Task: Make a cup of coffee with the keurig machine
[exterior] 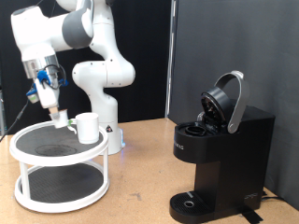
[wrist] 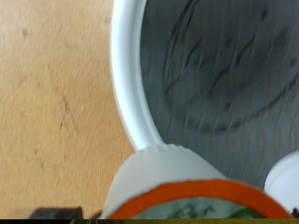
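Note:
The black keurig machine (exterior: 220, 154) stands at the exterior view's right with its rounded lid (exterior: 227, 101) swung up and open. The white cup (exterior: 87, 128) stands on the top tier of a white two-tier round stand (exterior: 37, 154) at the left. My gripper (exterior: 60, 116) hangs just above that tier, left of the cup, shut on a small white coffee pod (exterior: 62, 120). In the wrist view the pod (wrist: 177, 191), white with an orange rim, fills the lower edge. Beside it are the stand's white rim (wrist: 126, 84) and a bit of the cup (wrist: 285, 182). The fingers themselves are hidden there.
The stand's lower tier (exterior: 58, 179) shows nothing on it. The wooden table (exterior: 140, 168) runs between the stand and the machine. The robot's white base (exterior: 103, 89) rises behind the stand. A dark panel (exterior: 234, 47) backs the machine.

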Motion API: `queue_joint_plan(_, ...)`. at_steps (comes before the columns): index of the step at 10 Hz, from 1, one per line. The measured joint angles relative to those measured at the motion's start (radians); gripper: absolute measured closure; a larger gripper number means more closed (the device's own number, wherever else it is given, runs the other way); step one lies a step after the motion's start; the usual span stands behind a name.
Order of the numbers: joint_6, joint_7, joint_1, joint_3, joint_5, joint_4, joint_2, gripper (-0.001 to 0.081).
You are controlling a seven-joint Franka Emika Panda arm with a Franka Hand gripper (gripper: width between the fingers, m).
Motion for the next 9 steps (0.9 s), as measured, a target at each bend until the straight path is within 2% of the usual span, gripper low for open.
queue_joint_plan(2,-0.047,0.002,0.047,0.019,0.062,0.037,0.003,0.0351)
queue_joint_plan(4,-0.052,0.045,0.076,0.059,0.096,0.055,0.004,0.0351)
queue_joint_plan(6,-0.042,0.125,0.081,0.107,0.097,0.063,0.005,0.0351)
queue_joint_plan(7,-0.042,0.117,0.081,0.106,0.098,0.062,0.005,0.0351)
queue_joint_plan(9,-0.047,0.083,0.096,0.103,0.181,0.069,0.007,0.0351)
